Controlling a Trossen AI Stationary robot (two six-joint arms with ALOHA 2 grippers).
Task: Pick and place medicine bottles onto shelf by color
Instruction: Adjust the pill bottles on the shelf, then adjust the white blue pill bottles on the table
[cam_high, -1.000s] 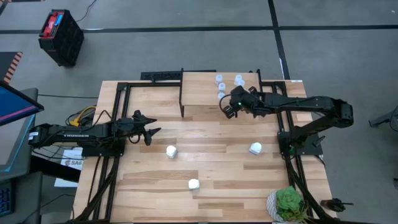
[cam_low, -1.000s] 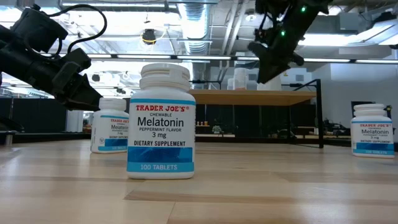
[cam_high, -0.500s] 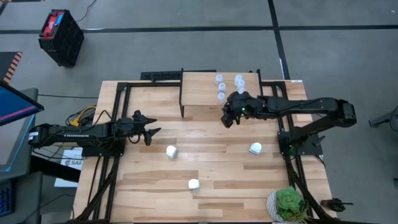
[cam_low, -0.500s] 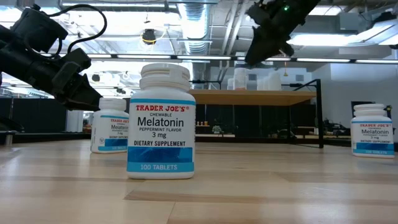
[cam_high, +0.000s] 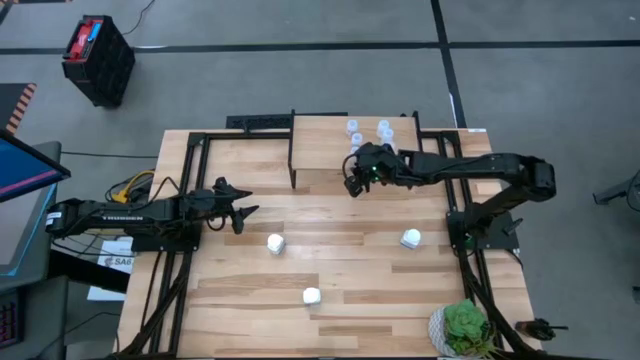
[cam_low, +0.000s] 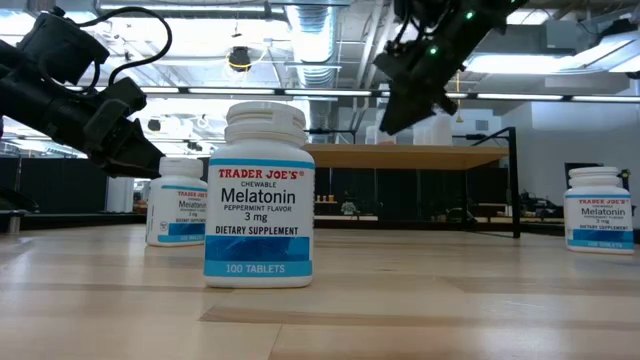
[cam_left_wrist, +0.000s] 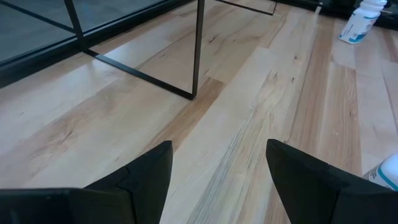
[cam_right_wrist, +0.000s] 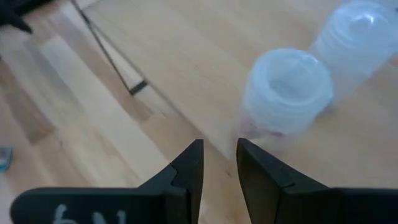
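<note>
Matt light-wood shelf (cam_high: 325, 150) on black metal legs; glossy white plastic bottles (cam_low: 259, 196)

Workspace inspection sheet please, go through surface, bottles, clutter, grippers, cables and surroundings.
Surface: light-wood table, no spills seen.
Job's things: three white bottles upright on the table; translucent bottles clustered on the shelf.
Clutter: potted plant at the near right corner.
Grippers: left gripper open, empty, above the table; right gripper over the shelf's near edge, narrow gap, holding nothing.
Cables: yellow and orange wires by the left arm.
Surroundings: black crate on the floor.
</note>
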